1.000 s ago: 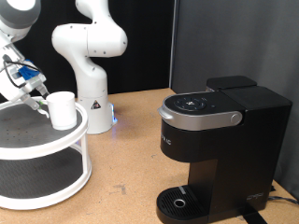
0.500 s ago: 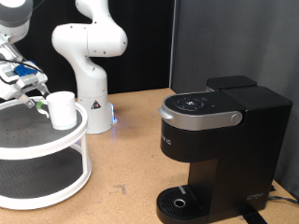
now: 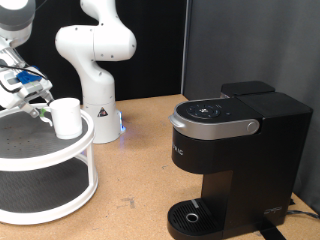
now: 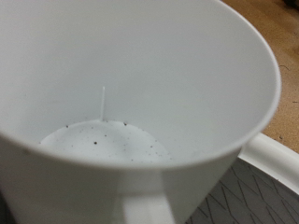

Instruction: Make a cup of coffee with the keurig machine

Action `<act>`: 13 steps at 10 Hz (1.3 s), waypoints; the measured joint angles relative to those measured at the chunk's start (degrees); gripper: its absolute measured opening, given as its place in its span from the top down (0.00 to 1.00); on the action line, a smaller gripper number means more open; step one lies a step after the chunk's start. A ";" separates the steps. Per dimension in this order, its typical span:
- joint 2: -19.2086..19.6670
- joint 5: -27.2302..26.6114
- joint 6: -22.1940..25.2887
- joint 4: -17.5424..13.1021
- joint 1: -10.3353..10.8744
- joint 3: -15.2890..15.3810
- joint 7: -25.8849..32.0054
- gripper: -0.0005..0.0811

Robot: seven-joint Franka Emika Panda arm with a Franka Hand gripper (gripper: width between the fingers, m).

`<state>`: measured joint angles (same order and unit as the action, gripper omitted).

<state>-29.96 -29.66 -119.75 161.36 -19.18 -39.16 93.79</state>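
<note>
Gripper (image 3: 38, 105) sits at the left flank of the upright cup (image 3: 66, 117) on the stand's (image 3: 60, 150) top tier, keurig machine (image 3: 235, 155) far right; jaws' state cannot be told.

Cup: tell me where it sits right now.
The cup stands on the top tier of the white stand at the exterior view's left, with the pincer right beside it.
</note>
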 joint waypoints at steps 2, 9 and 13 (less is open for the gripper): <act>0.27 -0.12 -0.09 0.03 0.21 0.00 0.22 0.01; 0.29 -0.30 -0.24 0.01 0.36 0.00 -0.08 0.64; 0.15 -0.79 0.07 -0.70 0.36 0.25 -4.17 0.91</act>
<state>-29.81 -30.45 -119.67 160.66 -18.82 -38.91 89.62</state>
